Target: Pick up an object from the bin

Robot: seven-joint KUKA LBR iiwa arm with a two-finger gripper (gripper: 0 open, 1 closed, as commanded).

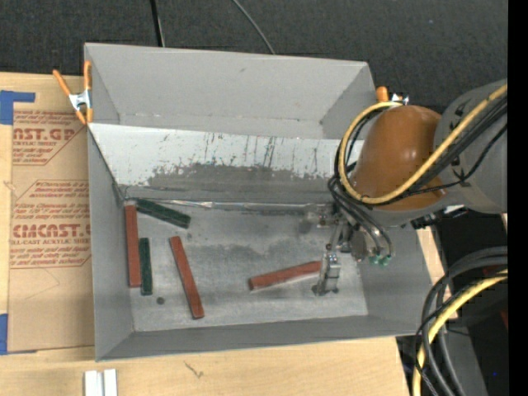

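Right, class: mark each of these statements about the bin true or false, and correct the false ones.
1. The claw is at the right end of the lone red-brown stick. True.
2. The bin holds three dark green sticks. False: two, the slanted green stick and the lower green stick, both on the left.
3. The robot reaches in from the left. False: the arm comes from the right.
4. A long red-brown stick lies beside the left wall. True.

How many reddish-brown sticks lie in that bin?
3: the left stick along the wall, the slanting stick beside it, the right stick at the pincer. The arm may hide others.
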